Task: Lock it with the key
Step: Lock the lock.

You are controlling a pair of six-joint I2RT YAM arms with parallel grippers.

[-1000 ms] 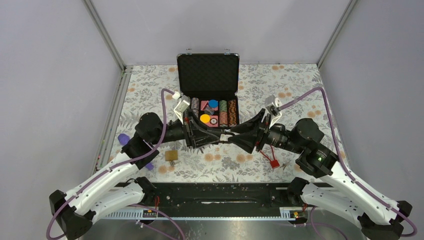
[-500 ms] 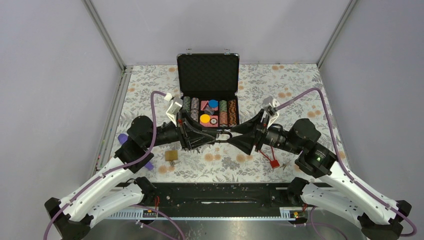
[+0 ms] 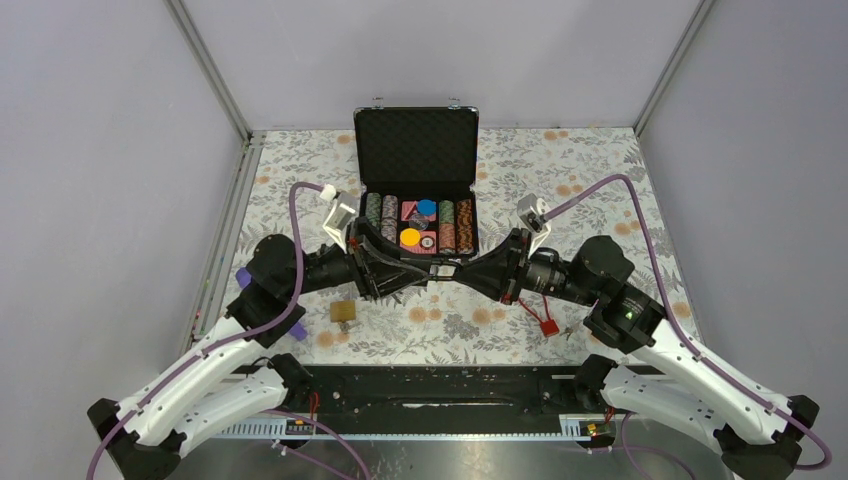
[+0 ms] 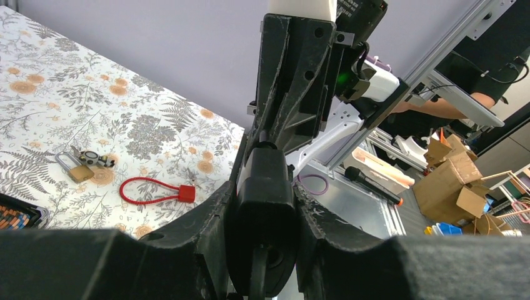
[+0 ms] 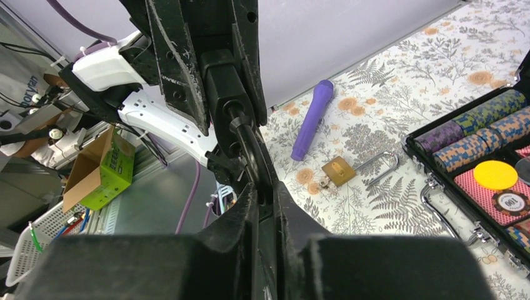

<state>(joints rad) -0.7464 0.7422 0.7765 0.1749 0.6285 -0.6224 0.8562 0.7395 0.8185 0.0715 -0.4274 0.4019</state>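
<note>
- From above: the two arms meet in the air, near the front of the open case [image 3: 416,150] of chips. The left gripper [image 3: 430,272] and the right gripper [image 3: 462,270] both hold one small black lock [image 3: 446,270]. It hangs over the table [image 3: 600,170], not on it.
- A gold lock [image 3: 343,311] and a red cable lock [image 3: 545,322] lie on the table, apart from the grippers.
- Left wrist: the left fingers [image 4: 209,219] squeeze the fat body of the black lock from both sides. The right gripper comes in from the far end.
- I cannot see if a key is in the black lock. Small keys [image 4: 94,157] lie beside the gold lock.
- Right wrist: the right fingers [image 5: 240,206] are pinched tight on the lock's thin dark loop [image 5: 250,150]. A purple stick [image 5: 312,119] lies on the table behind.
- What could go wrong: if the arms push or pull crooked, the lock may twist in the left grip or pop out and fall.
- If the loop is pushed in at a slant, it may miss its hole and not click.
- If the key is not in, nothing will turn.
</note>
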